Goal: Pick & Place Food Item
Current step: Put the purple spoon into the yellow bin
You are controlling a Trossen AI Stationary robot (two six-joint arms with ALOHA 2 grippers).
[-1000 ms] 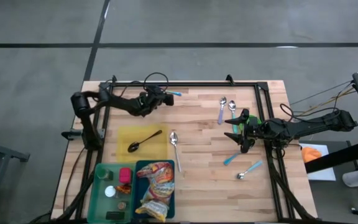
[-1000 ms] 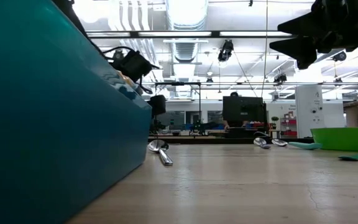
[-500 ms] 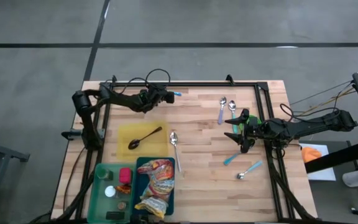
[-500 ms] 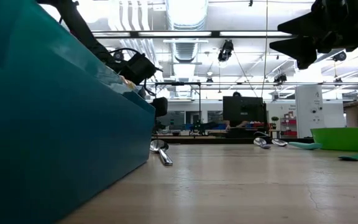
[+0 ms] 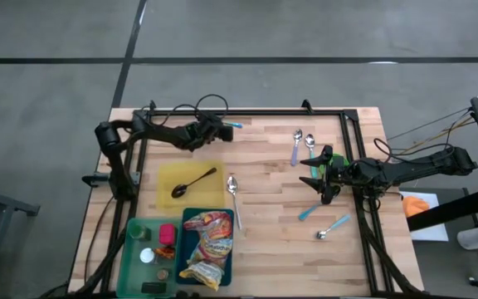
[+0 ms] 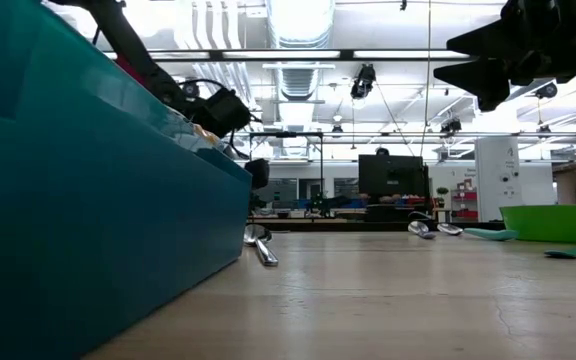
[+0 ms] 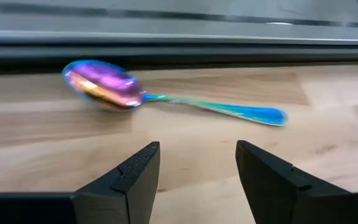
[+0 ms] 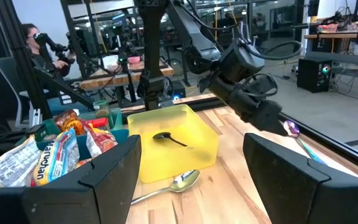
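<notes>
The food items are snack bags (image 5: 207,249) lying in a teal bin (image 5: 185,223) at the table's near left; they also show in the right wrist view (image 8: 55,152). My left gripper (image 5: 220,129) hovers near the far edge, open, with nothing between its fingers (image 7: 138,171). Just beyond it an iridescent spoon (image 7: 104,84) with a blue handle lies flat on the wood. My right gripper (image 5: 316,178) waits open above the table's right half, pointing level toward the left, holding nothing.
A yellow container (image 5: 169,176) holds a black spoon (image 5: 191,184). A green bin (image 5: 134,249) of small items stands left of the teal one. Loose spoons lie on the wood (image 5: 233,189) (image 5: 295,146) (image 5: 332,226). A green bowl (image 6: 558,222) sits under the right arm. A black frame (image 5: 247,112) rims the table.
My left gripper has tipped a little at the wrist and edged toward the iridescent spoon by the far edge, staying open. My right arm has kept still.
</notes>
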